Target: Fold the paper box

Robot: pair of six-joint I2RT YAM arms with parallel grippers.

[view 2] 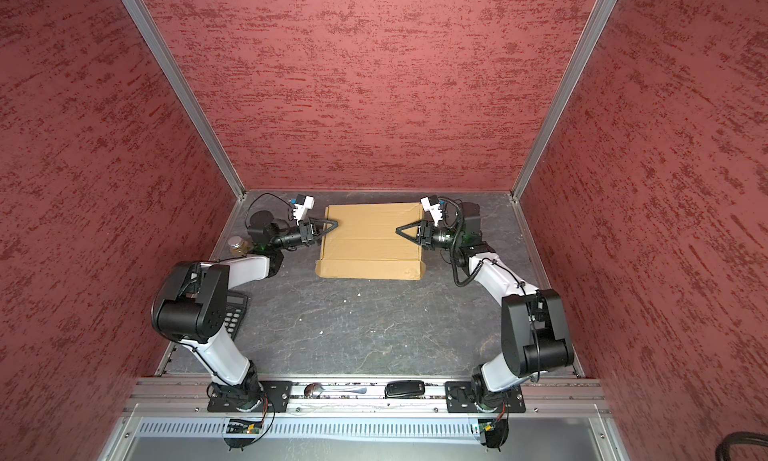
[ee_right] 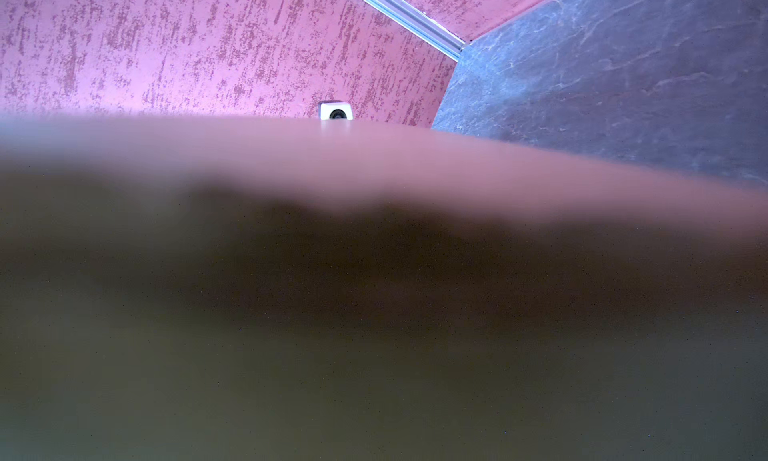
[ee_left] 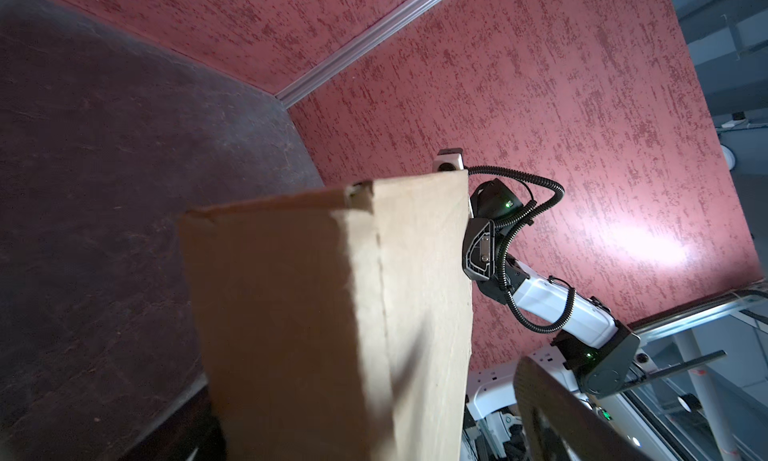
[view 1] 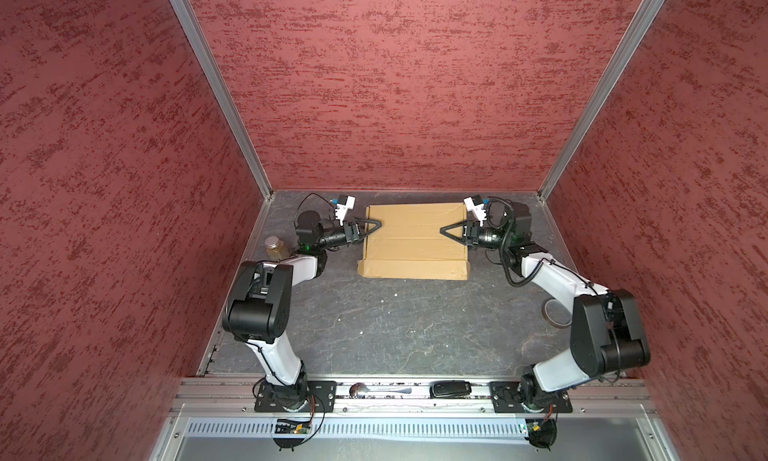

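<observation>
The paper box (view 1: 411, 243) (view 2: 370, 243) is a tan cardboard piece held up above the back middle of the table, with a narrow strip along its front edge. My left gripper (view 1: 375, 224) (view 2: 332, 224) reaches over the box's left edge, rolled on its side. It is open: in the left wrist view the cardboard (ee_left: 332, 313) passes between the jaws, with a gap to the one finger (ee_left: 544, 400) that shows. My right gripper (view 1: 444, 230) (view 2: 400, 229) reaches over the right edge. Blurred cardboard (ee_right: 374, 313) fills the right wrist view and hides its jaws.
A small jar (view 1: 276, 247) stands at the left behind the left arm. A tape roll (view 1: 555, 311) lies at the right, a calculator (view 2: 235, 313) under the left arm. A spoon (view 1: 374, 390) and a black device (view 1: 451, 388) rest on the front rail. Red walls enclose three sides.
</observation>
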